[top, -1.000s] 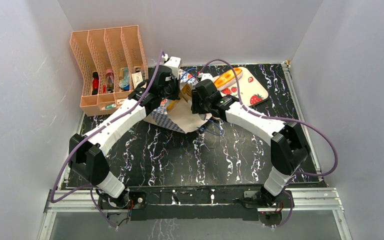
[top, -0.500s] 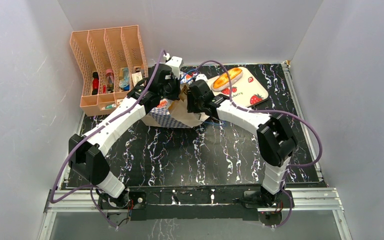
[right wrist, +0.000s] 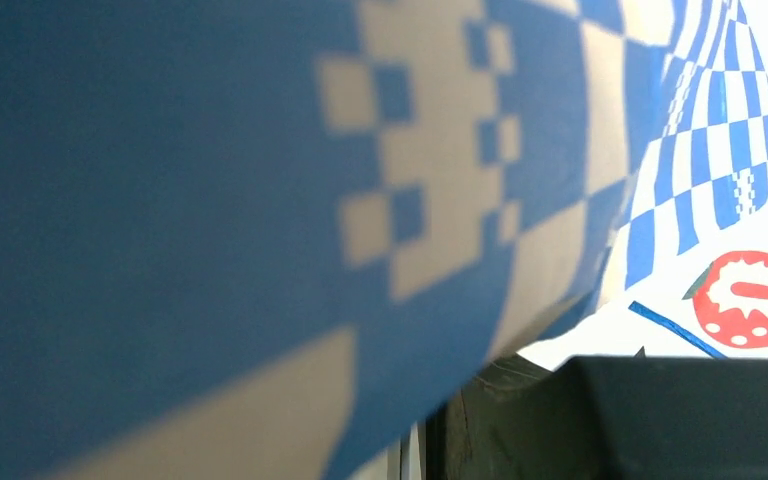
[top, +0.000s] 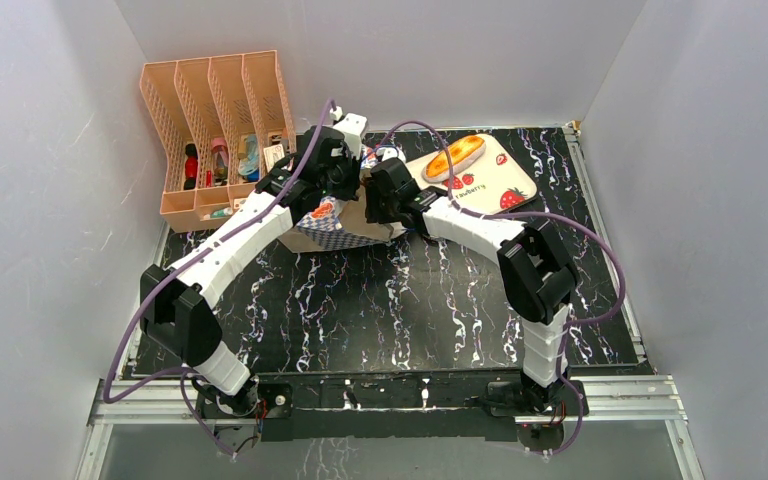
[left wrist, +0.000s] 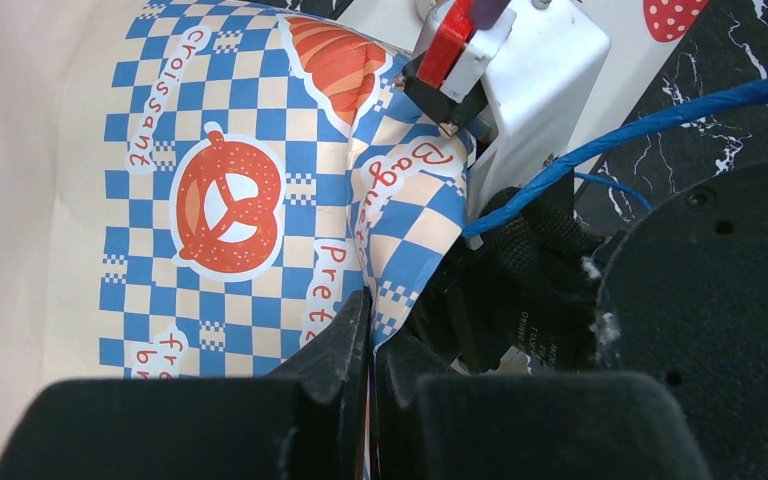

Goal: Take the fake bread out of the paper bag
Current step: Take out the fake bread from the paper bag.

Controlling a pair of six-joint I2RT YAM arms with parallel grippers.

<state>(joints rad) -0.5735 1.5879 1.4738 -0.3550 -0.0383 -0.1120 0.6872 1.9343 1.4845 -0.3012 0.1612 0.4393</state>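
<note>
Bag [top: 345,235] sits on the table [top: 410,300], far left of centre, with both wrists on it. We cannot tell whether it is upright or tipped. Its inside is hidden by the arms, so we record no contents.

The loaf [top: 455,155] is outside the bag. It lies on a strawberry-print board [top: 505,185] just right of the bag, at the far edge.

The left gripper [left wrist: 369,325] is clenched on a fold of the bag's blue-checked band, beside the pretzel print.

The right gripper [top: 380,195] is at the bag's right side. Its wrist view is filled by blurred checked paper, but its jaws are partly apart.

The peach rack [top: 175,100] stands at far left. Its four slots hold small items, too small to identify.
</note>
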